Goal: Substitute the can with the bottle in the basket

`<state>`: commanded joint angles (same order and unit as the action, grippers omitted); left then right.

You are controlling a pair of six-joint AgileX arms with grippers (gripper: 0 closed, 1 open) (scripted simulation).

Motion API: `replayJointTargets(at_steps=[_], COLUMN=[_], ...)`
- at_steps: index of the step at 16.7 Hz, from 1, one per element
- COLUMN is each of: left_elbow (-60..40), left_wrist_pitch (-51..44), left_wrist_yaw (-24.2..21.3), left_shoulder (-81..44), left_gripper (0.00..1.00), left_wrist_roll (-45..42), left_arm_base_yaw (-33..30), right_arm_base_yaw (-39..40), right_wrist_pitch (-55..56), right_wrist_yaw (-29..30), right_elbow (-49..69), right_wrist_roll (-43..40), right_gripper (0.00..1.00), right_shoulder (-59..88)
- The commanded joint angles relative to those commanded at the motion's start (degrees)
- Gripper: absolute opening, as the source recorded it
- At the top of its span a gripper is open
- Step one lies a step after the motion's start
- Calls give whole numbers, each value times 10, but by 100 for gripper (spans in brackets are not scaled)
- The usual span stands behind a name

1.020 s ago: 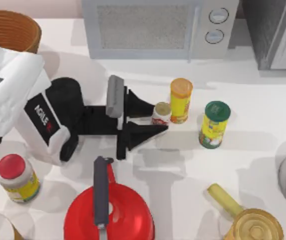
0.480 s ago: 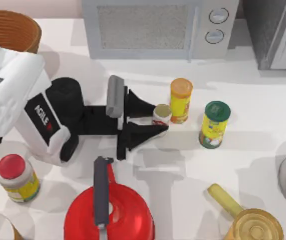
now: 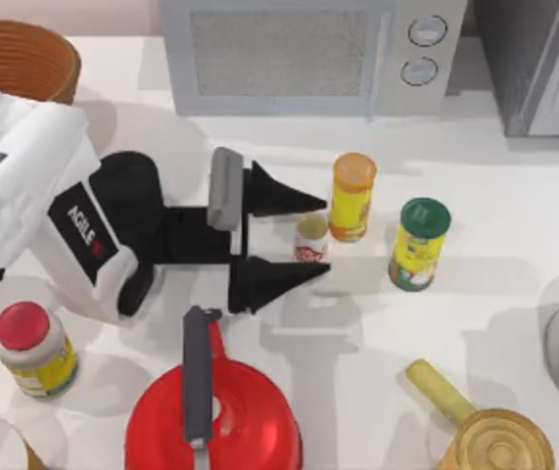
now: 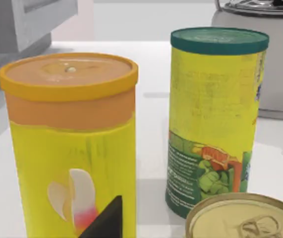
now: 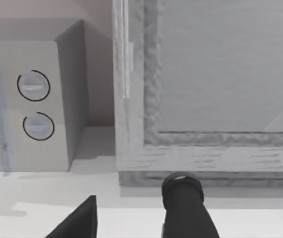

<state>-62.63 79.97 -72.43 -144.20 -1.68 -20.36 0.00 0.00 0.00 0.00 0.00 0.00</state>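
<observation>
The can [image 3: 310, 238] is standing on the table just beside the orange-lidded tin [image 3: 352, 196], well apart from the basket [image 3: 24, 54]. The left gripper [image 3: 308, 235] is held wide apart around the can. The bottle [image 5: 183, 208] is not yet put in the basket.
</observation>
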Motion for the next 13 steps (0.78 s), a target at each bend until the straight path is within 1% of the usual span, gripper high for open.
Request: replayJointTargets(at_steps=[9,11,13], left_elbow=[-1,-2,1], left_wrist_pitch=[-3,-18,-43], left_wrist_yaw=[0,6,22], left_shoulder=[6,34,86], left_gripper=[100,100,100], left_wrist_roll=[0,2,5], left_arm_base_yaw=[5,18,33], right_arm_base_yaw=[0,0,0], right_wrist_pitch=[0,0,0], right_wrist_yaw=[0,0,0], right_elbow=[0,0,0], right_wrist_roll=[0,0,0], right_gripper=[100,100,100], right_shoulder=[0,0,0])
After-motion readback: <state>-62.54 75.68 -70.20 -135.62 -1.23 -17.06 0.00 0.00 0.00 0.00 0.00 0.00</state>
